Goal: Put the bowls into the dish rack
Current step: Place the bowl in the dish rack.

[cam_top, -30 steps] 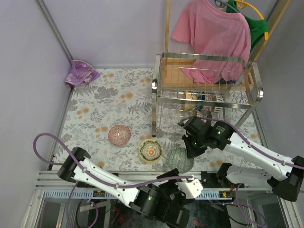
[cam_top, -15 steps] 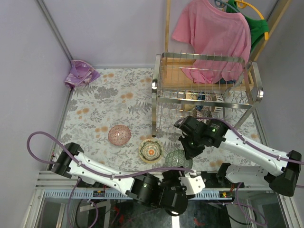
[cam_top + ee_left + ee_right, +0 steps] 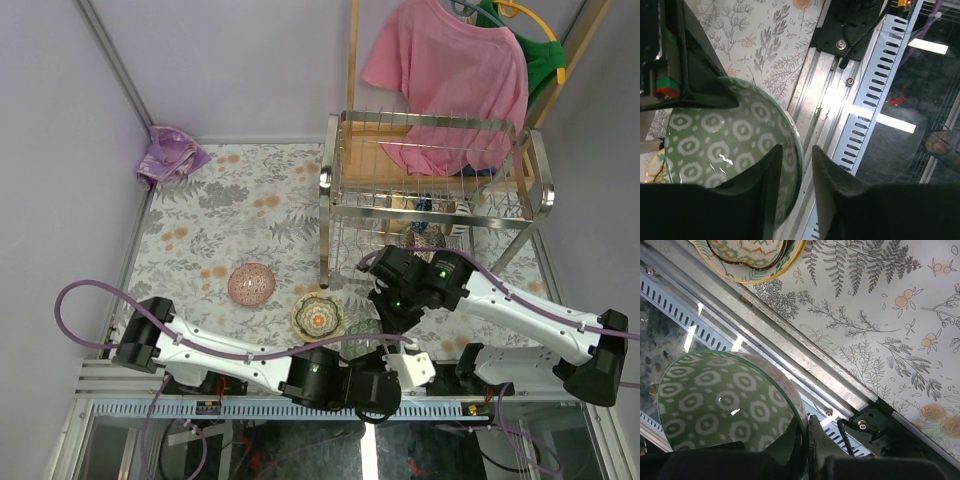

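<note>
The green bowl (image 3: pixel 363 327) with pale rings hangs tilted over the table's near edge, between the two wrists. My right gripper (image 3: pixel 805 419) is shut on its rim (image 3: pixel 790 390); the top view shows that gripper (image 3: pixel 384 316) at the bowl's right. My left gripper (image 3: pixel 796 148) straddles the rim of the same bowl (image 3: pixel 725 145), one finger inside and one outside with a gap showing. A yellow-rimmed bowl (image 3: pixel 317 318) and a pink bowl (image 3: pixel 251 284) lie on the floral cloth. The steel dish rack (image 3: pixel 430 180) stands at the back right.
Behind the rack, a pink shirt (image 3: pixel 450 80) hangs on a wooden stand. A purple cloth (image 3: pixel 170 155) lies at the far left corner. The metal rail (image 3: pixel 825 100) of the table's near edge runs under the green bowl. Patterned crockery (image 3: pixel 428 240) shows in the rack's lower tier.
My left gripper has swung in to the green bowl, and its jaws have narrowed around the rim. The right arm has carried the bowl slightly left.
</note>
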